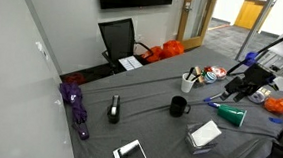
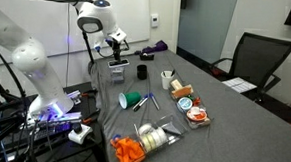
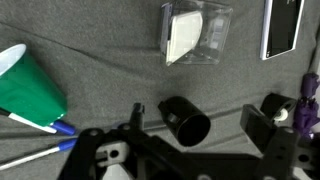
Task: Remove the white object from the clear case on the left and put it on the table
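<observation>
- One white object lies inside the case, off to one side, so I judge it must be lifted out over the low wall.
- Gripper hangs above the table, well apart from the case, jaws spread and empty, ready to grasp.
- Mug stands near the case, and the approach should clear it.

In the wrist view we are seeing the green cup cut by the left edge and the white-framed slab by the top. In both exterior views the gripper is showing with its jaws spread.
</observation>
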Available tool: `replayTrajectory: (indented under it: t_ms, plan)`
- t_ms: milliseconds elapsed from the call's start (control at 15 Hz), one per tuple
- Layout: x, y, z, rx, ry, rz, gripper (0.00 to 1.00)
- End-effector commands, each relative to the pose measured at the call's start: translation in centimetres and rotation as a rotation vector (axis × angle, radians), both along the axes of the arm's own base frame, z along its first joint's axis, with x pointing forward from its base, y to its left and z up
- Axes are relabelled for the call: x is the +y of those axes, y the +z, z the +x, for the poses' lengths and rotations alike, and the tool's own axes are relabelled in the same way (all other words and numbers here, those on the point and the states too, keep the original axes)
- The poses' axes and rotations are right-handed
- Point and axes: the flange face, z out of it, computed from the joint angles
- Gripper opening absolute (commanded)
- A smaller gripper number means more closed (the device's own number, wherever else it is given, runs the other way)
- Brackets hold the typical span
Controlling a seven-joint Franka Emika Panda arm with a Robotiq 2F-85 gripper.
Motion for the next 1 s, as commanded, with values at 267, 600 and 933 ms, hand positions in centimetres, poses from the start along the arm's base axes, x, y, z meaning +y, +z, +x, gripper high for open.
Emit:
replayTrajectory:
  t_ms: [267, 600, 933]
  plan:
    - [2.7, -6.2, -1.0, 0.042, 0.112, 0.18, 1.0]
    - [3.0, -9.8, -1.0, 0.1, 0.081, 0.199, 1.0]
    - [3.3, -12.2, -0.6, 0.136, 0.06, 0.189, 1.0]
